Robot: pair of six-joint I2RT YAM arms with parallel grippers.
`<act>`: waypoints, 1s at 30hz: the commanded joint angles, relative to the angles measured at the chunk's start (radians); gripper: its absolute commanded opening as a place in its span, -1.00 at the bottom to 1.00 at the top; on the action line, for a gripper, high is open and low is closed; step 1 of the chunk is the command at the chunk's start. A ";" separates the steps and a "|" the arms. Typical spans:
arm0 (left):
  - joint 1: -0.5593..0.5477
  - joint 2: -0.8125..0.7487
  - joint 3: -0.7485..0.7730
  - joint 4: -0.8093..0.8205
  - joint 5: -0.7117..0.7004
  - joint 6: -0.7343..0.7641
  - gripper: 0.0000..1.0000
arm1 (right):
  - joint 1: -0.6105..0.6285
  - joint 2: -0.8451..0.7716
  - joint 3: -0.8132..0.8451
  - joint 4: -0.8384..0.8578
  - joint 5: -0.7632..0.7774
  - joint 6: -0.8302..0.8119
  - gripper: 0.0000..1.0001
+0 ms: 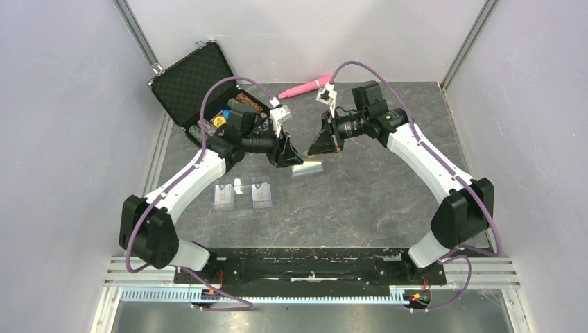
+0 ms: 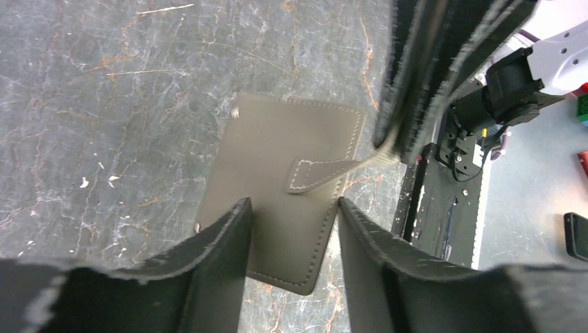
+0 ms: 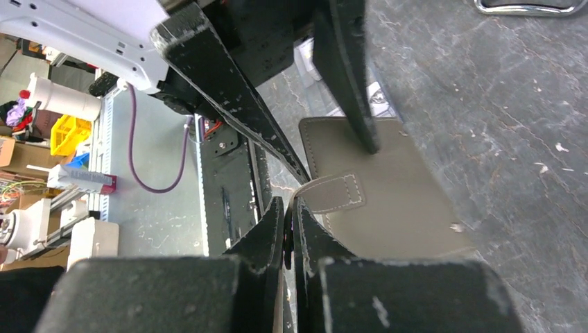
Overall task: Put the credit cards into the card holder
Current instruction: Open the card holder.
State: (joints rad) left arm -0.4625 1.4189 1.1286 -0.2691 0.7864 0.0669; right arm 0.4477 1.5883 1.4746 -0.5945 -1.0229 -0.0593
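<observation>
The khaki card holder (image 1: 308, 168) hangs in the air above the dark table between the two grippers. My left gripper (image 2: 291, 205) is open, its fingers standing over the holder's (image 2: 277, 139) near end, one above it and one at its edge. My right gripper (image 3: 290, 202) is shut on the tip of the holder's snap tab (image 3: 336, 193), which is lifted off the holder's face (image 3: 402, 201). Two pale credit cards (image 1: 222, 195) (image 1: 261, 193) lie side by side on the table, near-left of the holder. The light-blue lining shows from above.
An open black hard case (image 1: 191, 83) with poker chips stands at the back left, just behind my left arm. A pink object (image 1: 305, 87) lies at the back centre. Grey walls close in the table on both sides.
</observation>
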 commanded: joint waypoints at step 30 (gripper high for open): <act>-0.001 0.058 0.085 -0.032 0.050 -0.006 -0.11 | -0.035 -0.035 -0.094 0.201 -0.109 0.149 -0.93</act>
State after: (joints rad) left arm -0.4660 1.4693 1.1679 -0.3630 0.7982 0.1230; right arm 0.4149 1.5867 1.3914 -0.4358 -1.0950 0.0761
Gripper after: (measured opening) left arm 0.506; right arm 0.025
